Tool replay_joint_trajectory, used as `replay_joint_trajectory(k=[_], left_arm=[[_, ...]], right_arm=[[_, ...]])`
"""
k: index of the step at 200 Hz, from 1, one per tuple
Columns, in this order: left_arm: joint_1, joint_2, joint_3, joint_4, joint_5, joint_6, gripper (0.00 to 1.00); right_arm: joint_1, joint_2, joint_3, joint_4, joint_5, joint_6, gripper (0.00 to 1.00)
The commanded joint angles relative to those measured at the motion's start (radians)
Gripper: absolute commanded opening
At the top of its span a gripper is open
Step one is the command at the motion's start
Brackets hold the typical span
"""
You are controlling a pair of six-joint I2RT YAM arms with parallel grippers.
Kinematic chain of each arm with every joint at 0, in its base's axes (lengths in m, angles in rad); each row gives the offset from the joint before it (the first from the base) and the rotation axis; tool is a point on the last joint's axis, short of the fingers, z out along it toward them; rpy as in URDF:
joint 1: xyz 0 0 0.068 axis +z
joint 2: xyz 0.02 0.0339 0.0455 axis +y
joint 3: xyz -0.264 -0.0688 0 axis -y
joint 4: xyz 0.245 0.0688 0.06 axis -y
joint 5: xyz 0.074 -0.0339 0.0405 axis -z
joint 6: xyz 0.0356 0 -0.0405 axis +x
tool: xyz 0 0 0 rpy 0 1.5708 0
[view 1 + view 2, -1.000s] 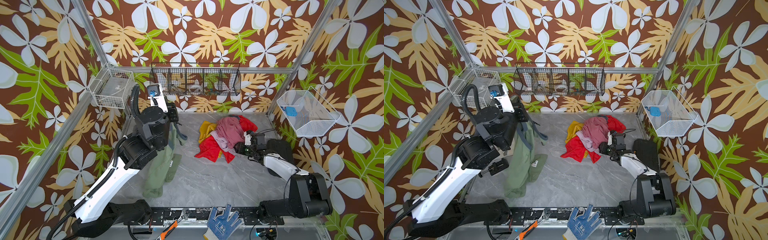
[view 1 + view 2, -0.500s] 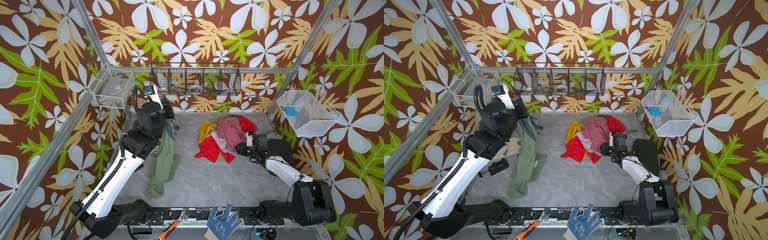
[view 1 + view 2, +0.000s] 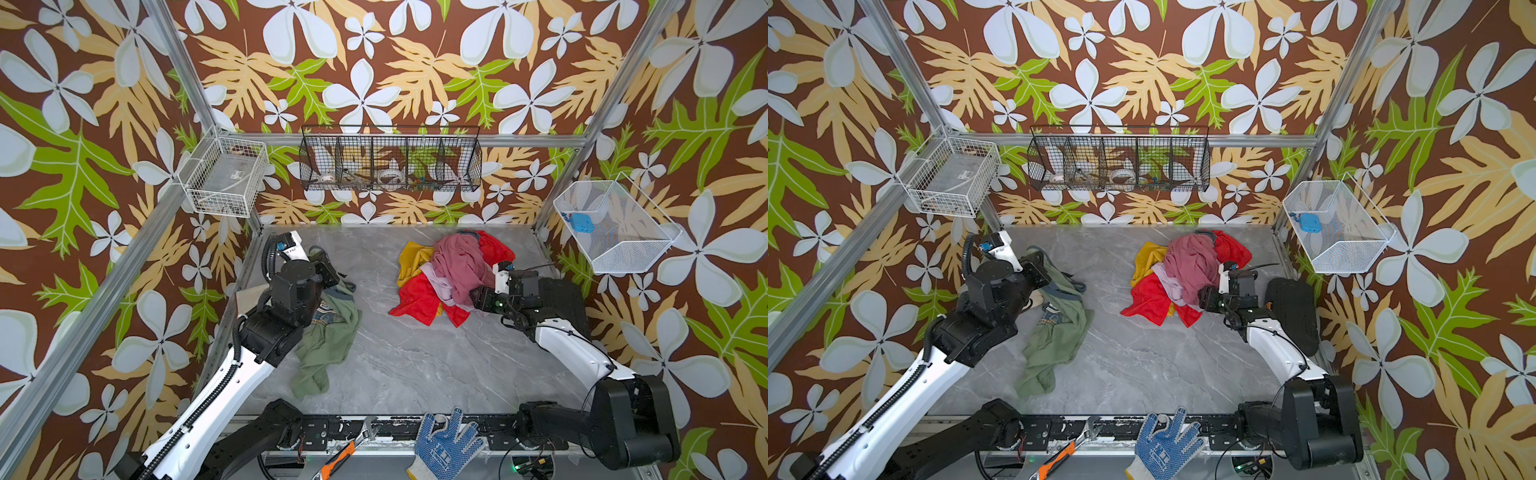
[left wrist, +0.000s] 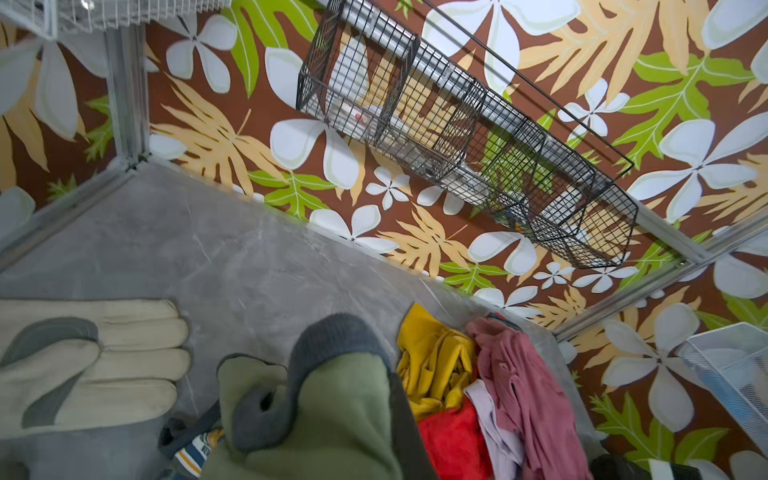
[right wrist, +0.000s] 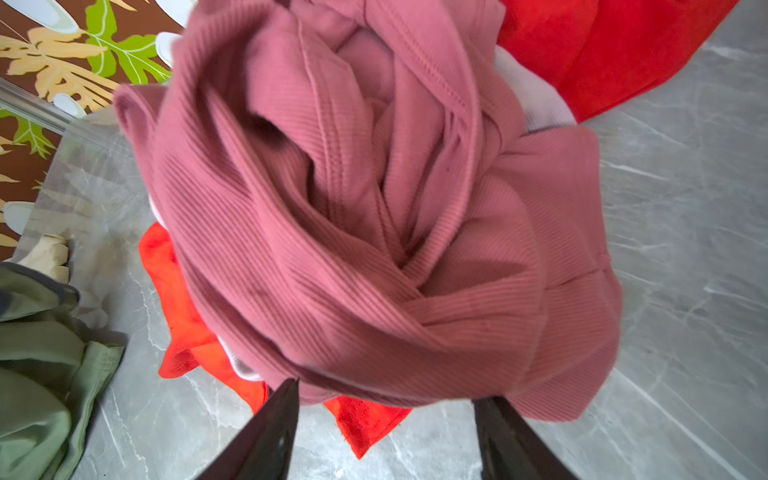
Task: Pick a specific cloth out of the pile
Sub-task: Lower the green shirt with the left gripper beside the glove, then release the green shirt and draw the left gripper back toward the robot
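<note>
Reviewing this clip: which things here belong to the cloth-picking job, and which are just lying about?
Part of the job:
green cloth
pile of clothes

Just lying about:
blue dotted glove
wrench
orange utility knife
cream work glove

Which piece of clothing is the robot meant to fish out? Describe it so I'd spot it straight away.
Start at the grey marble table; the pile of red, pink and yellow garments sits toward its far right. The cloth lies apart from it, stretched out on the left side. It is the only olive-green one, with darker grey-green trim and a small blue-and-tan print.
</note>
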Motion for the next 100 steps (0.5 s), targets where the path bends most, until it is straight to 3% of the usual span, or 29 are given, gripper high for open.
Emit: replay_joint_trajectory(k=[1, 64, 100], left_arm=[[-0.038, -0.028, -0.038, -0.023, 0.008, -0.119, 0.00], [-0.083, -0.189, -0.192, -0.259, -0.115, -0.403, 0.00], [-0.083, -0.239, -0.268, -0.364, -0.116, -0.468, 0.00]], right_arm=[[0.001, -0.001, 0.016, 0.005, -0.008, -0.014, 0.66], [0.001, 0.002, 0.040, -0.027, -0.010, -0.022, 0.66], [0.003, 0.003, 0.037, -0.022, -0.015, -0.012, 0.65]])
